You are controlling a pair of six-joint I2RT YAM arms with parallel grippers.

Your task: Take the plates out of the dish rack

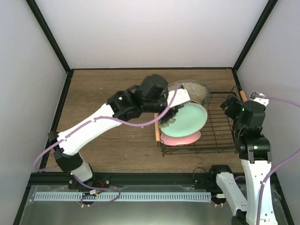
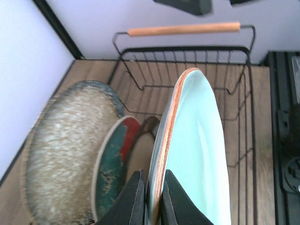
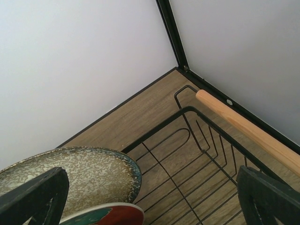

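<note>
**Top external view: left claw clamped on the pale green plate's rim at the rack**

Top external view shows the wooden bench (image 1: pixel 108 93) with the black wire dish rack (image 1: pixel 220 126) standing on its right half. One light wooden handle (image 1: pixel 156 131) runs along the rack's left side. The rack's right part holds only bare wire.

The large grey speckled plate (image 1: pixel 194 89) leans at the rack's far left corner. Whether it stands inside the wires cannot be told. The pale green plate (image 1: pixel 187 118) sits tilted over the rack's left part, its face turned up and to the right. The pink plate (image 1: pixel 180 139) shows just beneath it at the near left corner, mostly covered. From the left wrist, the red plate with teal flower (image 2: pixel 115 164) stands between the grey one and the green one, close beside both.

The left claw (image 1: pixel 168 117) is nearly closed, its two fingers pinching the green plate's left rim from either face. An orange line runs along that plate's edge.

The right claw (image 1: pixel 229 104) hovers over the rack's far right side. Its fingers (image 3: pixel 33 197) are spread wide and hold nothing.
</note>
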